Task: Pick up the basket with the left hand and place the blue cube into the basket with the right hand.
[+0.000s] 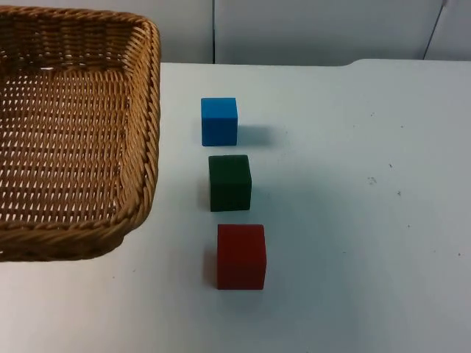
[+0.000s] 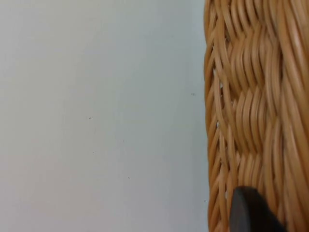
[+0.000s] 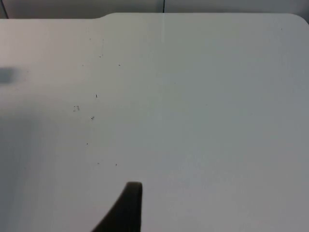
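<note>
The basket is lifted and tilted over the tabletop. The left gripper is right against the basket's woven wall; it is pinched on it. The blue cube sits on the tabletop just beside the basket, with a green cube and red cube in a row. The right gripper hangs over bare tabletop; I cannot tell its state.

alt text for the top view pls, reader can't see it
A wicker basket is held up over the left of a white table. Right of it, three cubes line up from far to near: blue cube, green cube, red cube, with small gaps between them.
</note>
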Controlling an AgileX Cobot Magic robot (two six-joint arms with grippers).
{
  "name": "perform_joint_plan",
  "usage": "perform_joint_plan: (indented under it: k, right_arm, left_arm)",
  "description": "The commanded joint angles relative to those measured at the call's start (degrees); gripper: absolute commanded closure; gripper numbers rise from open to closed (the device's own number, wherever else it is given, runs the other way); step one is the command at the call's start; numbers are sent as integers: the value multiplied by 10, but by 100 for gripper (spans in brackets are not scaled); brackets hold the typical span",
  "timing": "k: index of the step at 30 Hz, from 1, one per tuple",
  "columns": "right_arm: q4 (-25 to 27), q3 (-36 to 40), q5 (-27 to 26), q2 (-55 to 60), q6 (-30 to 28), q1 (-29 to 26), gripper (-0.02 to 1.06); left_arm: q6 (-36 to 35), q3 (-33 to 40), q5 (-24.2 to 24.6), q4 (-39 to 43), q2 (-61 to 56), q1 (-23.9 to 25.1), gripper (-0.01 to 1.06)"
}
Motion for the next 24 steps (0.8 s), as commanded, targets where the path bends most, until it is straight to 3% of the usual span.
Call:
perform_joint_plan:
  k: [1,24]
  right_arm:
    - [-1,2,-7,-3,0,-4,0]
    - [-1,4,-7,-3,0,-4,0]
  left_arm:
    - [3,1,11,-21,-6,1,105]
    - [29,1,2,-37,-6,1,105]
